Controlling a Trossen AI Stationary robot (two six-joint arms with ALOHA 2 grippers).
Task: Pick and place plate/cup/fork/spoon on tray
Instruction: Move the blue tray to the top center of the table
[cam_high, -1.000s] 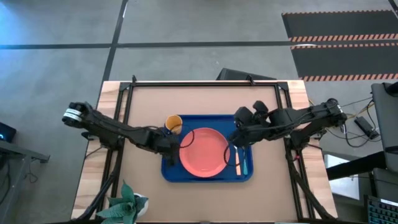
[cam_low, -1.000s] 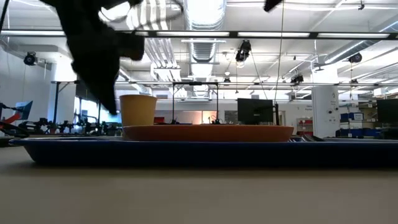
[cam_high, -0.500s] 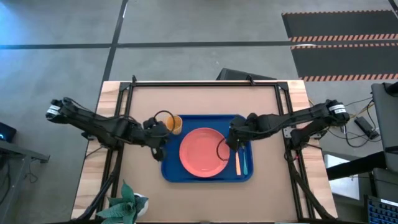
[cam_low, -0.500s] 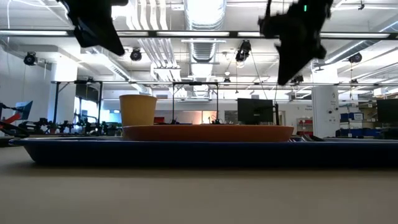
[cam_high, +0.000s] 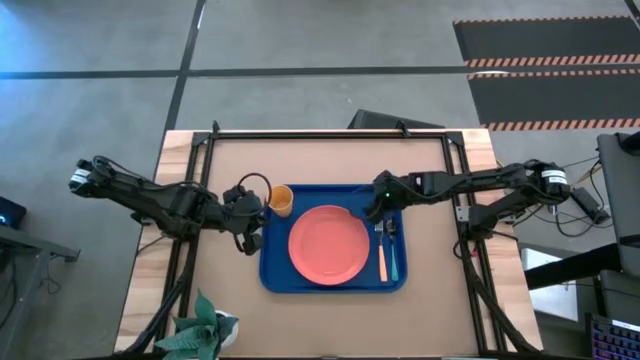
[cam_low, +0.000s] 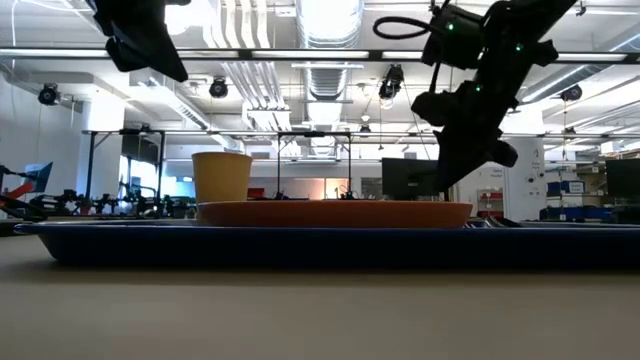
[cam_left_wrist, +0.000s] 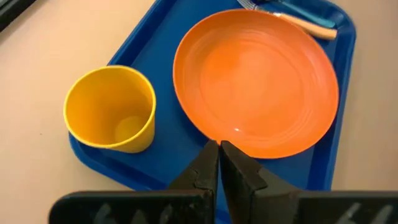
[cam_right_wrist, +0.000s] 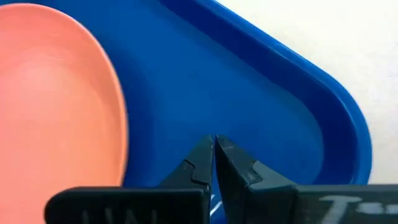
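Note:
The blue tray (cam_high: 270, 278) lies mid-table. On it lie the coral-pink plate (cam_high: 328, 243), the orange-yellow cup (cam_high: 281, 200) upright at the far left corner, and the peach-handled fork (cam_high: 381, 258) and the teal-handled spoon (cam_high: 392, 258) side by side along the right end. My left gripper (cam_high: 250, 244) is shut and empty, above the tray's left edge, near the cup; its wrist view shows the cup (cam_left_wrist: 112, 109) and the plate (cam_left_wrist: 255, 81). My right gripper (cam_high: 369, 212) is shut and empty, above the tray's far right part, beside the plate's rim (cam_right_wrist: 93, 74).
A black frame (cam_high: 330, 133) runs along the table's far edge and down both sides. A green plant (cam_high: 205, 325) stands at the near left corner. Bare tabletop (cam_high: 330, 320) lies in front of the tray.
My left gripper has drawn back from the plate's left rim toward the table's left edge and has risen. My right gripper has come down over the tray's far right part. The plate, cup, fork and spoon have stayed in place.

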